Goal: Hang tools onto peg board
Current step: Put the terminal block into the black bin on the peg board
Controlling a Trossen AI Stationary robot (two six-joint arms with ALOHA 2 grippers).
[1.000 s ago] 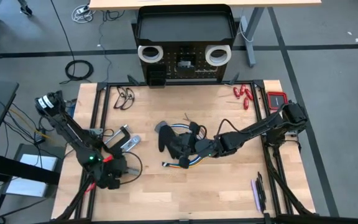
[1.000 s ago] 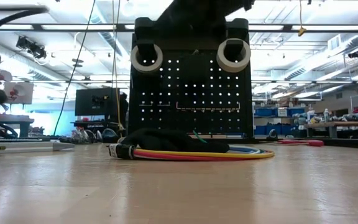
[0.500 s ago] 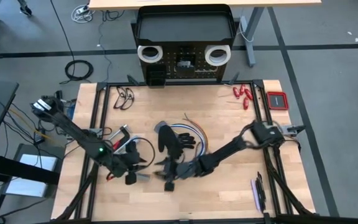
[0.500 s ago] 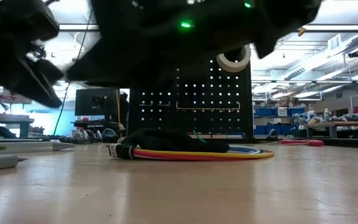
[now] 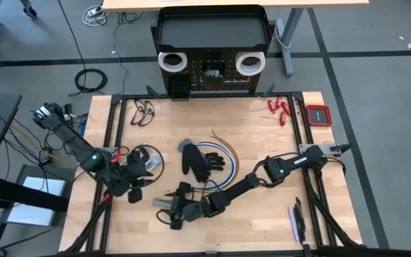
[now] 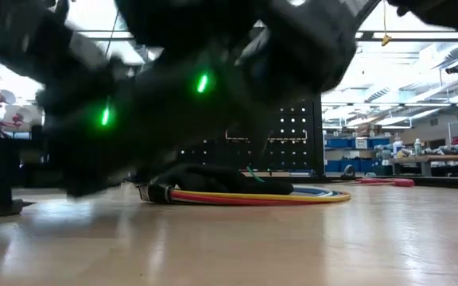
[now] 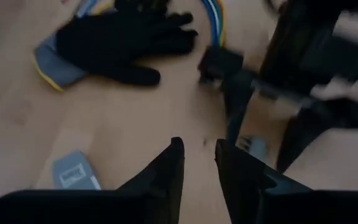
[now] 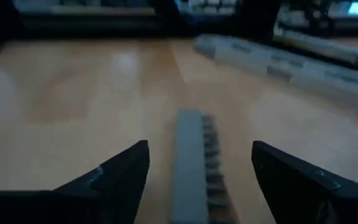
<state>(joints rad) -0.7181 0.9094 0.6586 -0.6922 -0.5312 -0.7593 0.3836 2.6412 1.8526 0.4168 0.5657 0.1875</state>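
With its fingers spread wide, the right claw [image 8: 199, 163] straddled a grey flat bar [image 8: 193, 163] lying on the counter [image 5: 262, 214], a stiff, slick, thin piece best pinched across its narrow edges mid-length, while the left claw [image 7: 197, 163] hovered nearby, narrowly parted and empty.

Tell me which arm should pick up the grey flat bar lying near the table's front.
Right, probably. The right end effector sits low at the grey flat bar, which lies between its open fingers. The left end effector is off to the side, its fingers nearly together and empty.
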